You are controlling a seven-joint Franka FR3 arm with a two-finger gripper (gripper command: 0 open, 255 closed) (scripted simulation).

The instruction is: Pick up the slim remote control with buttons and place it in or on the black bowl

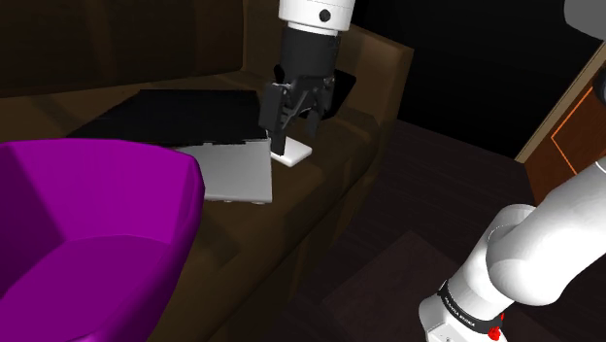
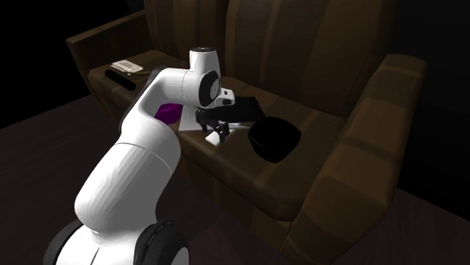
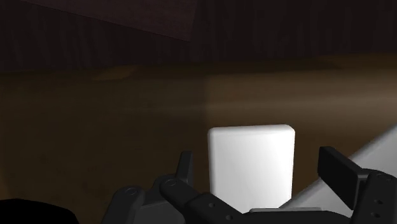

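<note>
— Remote control (image 3: pixel 252 167), drawn plain white: where is it?
— Lying on the brown sofa seat (image 1: pixel 335 155), directly below the gripper (image 3: pixel 257 159), between its 2 fingers.
— Gripped?
— No. The fingers stand wide apart; a gap shows on each side of the remote, and neither finger touches it.
— And the black bowl (image 2: pixel 275 139)?
— Near the gripper, towards the second exterior view's right, on the same seat.

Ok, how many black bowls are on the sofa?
1. The black bowl sits on the seat, to the second exterior view's right of the end effector; the arm may hide others.
</note>
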